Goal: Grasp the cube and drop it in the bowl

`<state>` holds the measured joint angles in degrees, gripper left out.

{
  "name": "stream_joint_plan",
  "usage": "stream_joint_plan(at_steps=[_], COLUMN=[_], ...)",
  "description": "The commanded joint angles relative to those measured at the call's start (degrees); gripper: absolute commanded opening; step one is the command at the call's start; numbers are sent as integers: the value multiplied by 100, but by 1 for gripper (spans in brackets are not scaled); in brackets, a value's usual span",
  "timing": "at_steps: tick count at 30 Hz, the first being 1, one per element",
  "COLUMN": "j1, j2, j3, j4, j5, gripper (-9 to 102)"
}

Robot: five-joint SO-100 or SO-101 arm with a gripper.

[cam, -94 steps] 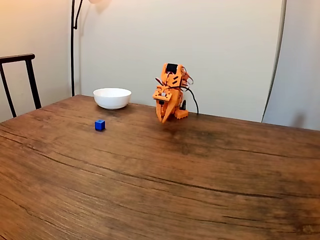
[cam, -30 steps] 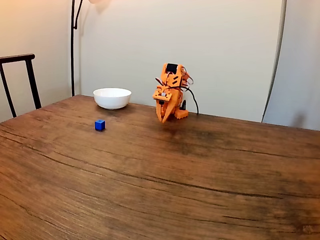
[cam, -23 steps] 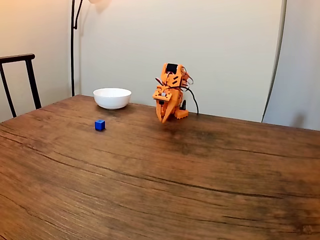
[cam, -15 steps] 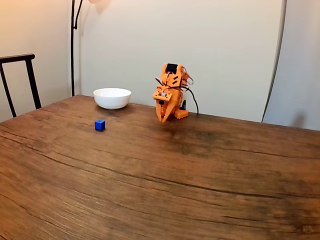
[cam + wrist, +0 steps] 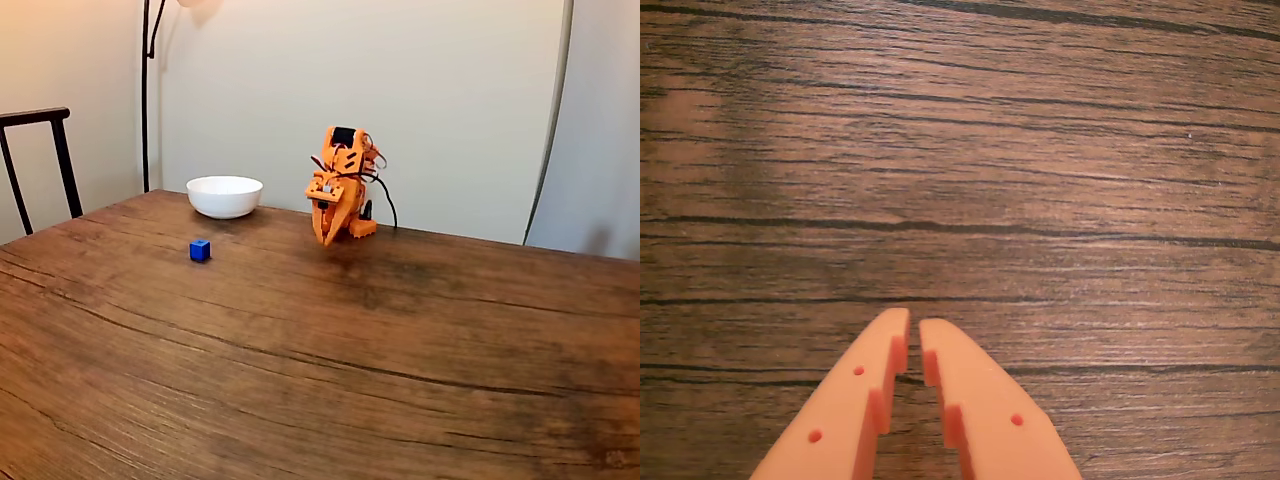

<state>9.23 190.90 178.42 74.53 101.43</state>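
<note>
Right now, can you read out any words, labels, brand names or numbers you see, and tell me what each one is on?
None: no text can be read in either view.
Cube: plain blue faces.
Bowl: plain white.
Gripper: plain orange fingers with small holes, no markings.
Table: bare wood grain.

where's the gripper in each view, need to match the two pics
Wrist view: the gripper enters from the bottom edge, centre-left, its orange fingers nearly closed over bare wood.
Fixed view: the gripper hangs tip-down under the folded orange arm, right of the white bowl and the blue cube.
Shared landmark: the wooden table, its dark grain visible in both.
</note>
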Motion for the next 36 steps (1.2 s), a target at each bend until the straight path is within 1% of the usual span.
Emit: stream_joint_plan(at_steps=[1,23,25,29,36], j1=[0,-9,0,53,624], j2=[-53,-53,-53,-53,-53], j3=[-18,-149,-369,-870,-1705], j4=[360,325,105,-633,-1696], j5=[18,-62,-62,-53,-53], gripper=[0,0,0,0,0])
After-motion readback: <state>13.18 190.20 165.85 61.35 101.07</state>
